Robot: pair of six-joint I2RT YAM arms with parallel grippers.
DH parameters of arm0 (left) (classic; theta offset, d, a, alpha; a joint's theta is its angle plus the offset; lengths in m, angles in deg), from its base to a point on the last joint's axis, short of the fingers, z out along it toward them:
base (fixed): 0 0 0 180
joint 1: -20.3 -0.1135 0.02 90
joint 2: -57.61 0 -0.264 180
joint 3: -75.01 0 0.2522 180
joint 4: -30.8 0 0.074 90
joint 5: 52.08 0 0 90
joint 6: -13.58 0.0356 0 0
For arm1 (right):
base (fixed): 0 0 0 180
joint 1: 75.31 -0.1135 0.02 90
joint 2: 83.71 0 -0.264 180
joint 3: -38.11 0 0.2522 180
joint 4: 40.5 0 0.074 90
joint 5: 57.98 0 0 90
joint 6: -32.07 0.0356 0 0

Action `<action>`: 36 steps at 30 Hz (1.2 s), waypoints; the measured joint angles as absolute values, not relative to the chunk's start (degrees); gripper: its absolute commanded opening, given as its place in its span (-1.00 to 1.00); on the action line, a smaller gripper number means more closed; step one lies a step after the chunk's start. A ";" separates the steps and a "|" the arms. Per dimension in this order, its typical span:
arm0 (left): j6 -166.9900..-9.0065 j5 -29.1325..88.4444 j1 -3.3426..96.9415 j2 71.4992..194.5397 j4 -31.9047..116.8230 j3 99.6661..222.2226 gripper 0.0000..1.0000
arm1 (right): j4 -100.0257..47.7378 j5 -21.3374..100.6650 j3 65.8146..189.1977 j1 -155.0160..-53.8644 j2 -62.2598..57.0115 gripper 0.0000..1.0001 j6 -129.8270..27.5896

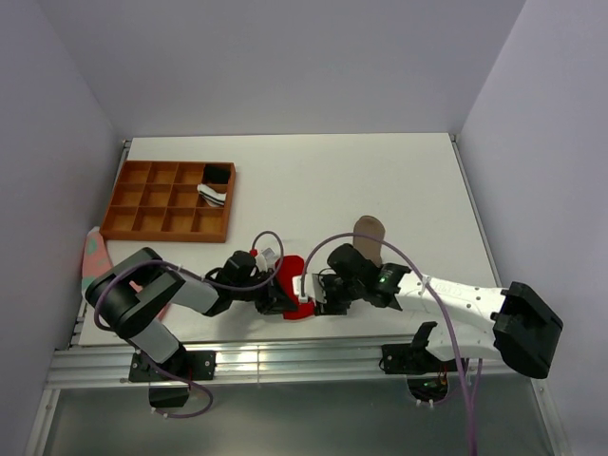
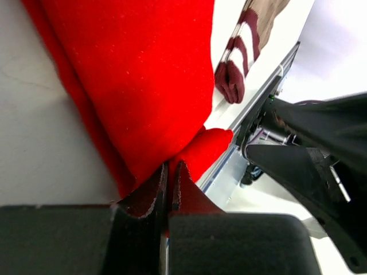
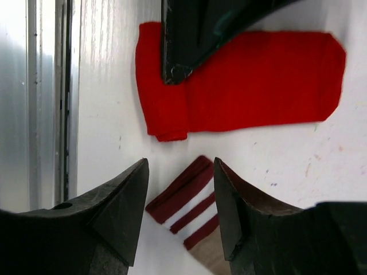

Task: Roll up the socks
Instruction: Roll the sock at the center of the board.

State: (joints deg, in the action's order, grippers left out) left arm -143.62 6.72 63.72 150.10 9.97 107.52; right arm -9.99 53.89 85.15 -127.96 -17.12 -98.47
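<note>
We count one red sock [image 3: 258, 86] and one tan sock [image 3: 189, 209] on the surface [image 3: 287, 166], tan at 2 o'clock of red; the left hand [image 2: 170, 172] pinches the red edge, the right hand [image 3: 180, 166] gapes over the striped cuff.

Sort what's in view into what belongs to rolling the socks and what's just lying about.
Job: red sock, pinched in the shut left hand; tan sock, its striped cuff under the open right hand.
Lying about: wooden divider tray; black-and-white items in it; pink-and-teal cloth, far left.
</note>
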 measured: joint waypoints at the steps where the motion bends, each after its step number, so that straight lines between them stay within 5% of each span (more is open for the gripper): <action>1: -143.60 6.17 63.48 150.10 10.59 107.71 -0.99 | -10.58 53.48 85.11 -128.81 -17.01 0.10 -98.75; 12: -143.29 2.87 62.19 150.41 14.87 109.16 -0.99 | -17.66 46.50 82.46 -140.68 -15.94 0.03 -100.72; 36: -142.09 -0.21 61.23 151.54 14.89 109.42 -0.99 | -21.57 37.32 84.87 -145.75 -4.42 -0.18 -100.87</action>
State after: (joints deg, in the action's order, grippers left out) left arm -142.09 -0.21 61.23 151.54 14.89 109.42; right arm -21.57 37.32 84.87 -145.75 -4.42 -100.87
